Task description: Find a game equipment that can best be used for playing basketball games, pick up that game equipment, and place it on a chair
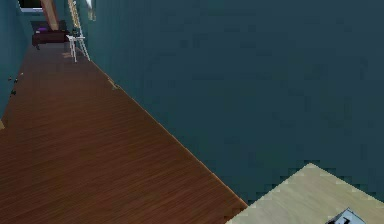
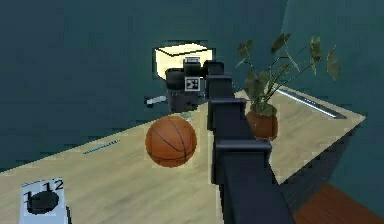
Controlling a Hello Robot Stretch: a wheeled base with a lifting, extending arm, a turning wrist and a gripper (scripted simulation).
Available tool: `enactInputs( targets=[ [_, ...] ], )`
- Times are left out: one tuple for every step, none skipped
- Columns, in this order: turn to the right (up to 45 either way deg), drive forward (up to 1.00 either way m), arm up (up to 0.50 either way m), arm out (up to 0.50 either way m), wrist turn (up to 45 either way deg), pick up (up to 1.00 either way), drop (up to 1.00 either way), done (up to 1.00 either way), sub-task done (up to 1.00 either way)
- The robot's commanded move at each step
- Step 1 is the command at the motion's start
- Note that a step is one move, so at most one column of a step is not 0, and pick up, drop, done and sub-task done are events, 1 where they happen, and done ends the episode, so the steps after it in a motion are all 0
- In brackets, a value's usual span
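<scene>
One round orange basketball (image 2: 171,141)

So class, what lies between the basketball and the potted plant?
In the arm side view, the robot's dark arm lies between the basketball and the potted plant.

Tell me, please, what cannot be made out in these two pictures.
- Arm side view: whether the hand holds anything, since a lamp is behind it on the wall.
- Forward view: the pale object on the table corner, cut by the bottom edge.
- Forward view: the white frame at the corridor's end, too small to name.
</scene>
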Motion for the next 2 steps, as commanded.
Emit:
enactInputs(
  targets=[
    [0.0,0.00,-0.24,0.00,0.0,0.00,0.00,0.00,0.00],
    [0.0,0.00,0.00,0.00,0.0,1.00,0.00,0.00,0.00]
  ],
)
